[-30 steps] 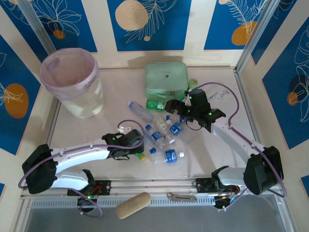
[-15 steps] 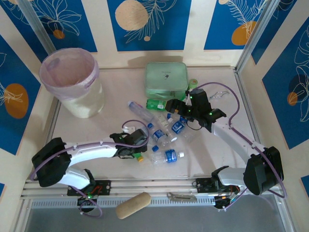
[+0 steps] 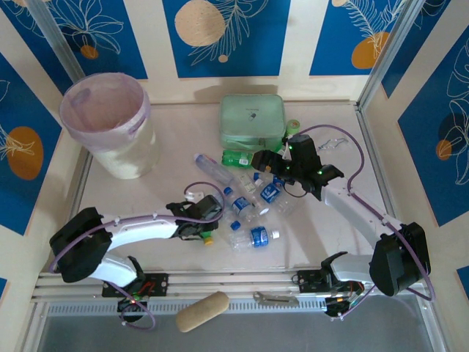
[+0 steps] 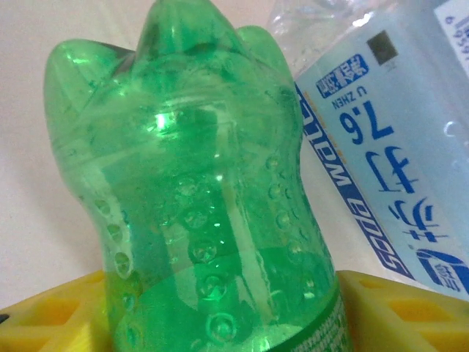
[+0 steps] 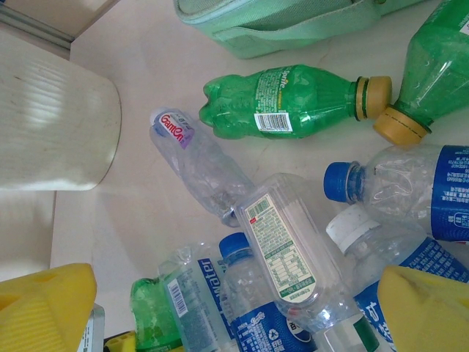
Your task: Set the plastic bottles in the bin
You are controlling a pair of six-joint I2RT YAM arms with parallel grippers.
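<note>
At the near-left edge of the bottle heap, the left gripper (image 3: 208,233) is clamping a green bottle (image 4: 198,191). The left wrist view is showing the yellow pads (image 4: 44,315) sitting against both sides of the bottle's body, a detail the wrist is hiding in the top view. That close view is also showing a clear bottle with a blue label (image 4: 396,161) lying just beside the green one, on its right. From above, the left arm is stretching low across the table (image 3: 176,139), forearm nearly flat, wrist pointing right. The other plastic bottles (image 3: 253,209) are lying in a loose heap mid-table, between the two grippers. The right gripper (image 5: 234,312) is hovering over the heap's far side with its jaws spread wide and nothing between them, its arm bending at the elbow and angling left. Its wrist view is picking out a second green bottle with a yellow cap (image 5: 282,99) lying near the mint-green zip case (image 5: 278,22). The bin (image 3: 132,154) is standing at the far left, well apart from the heap, its bag folded over the rim.
</note>
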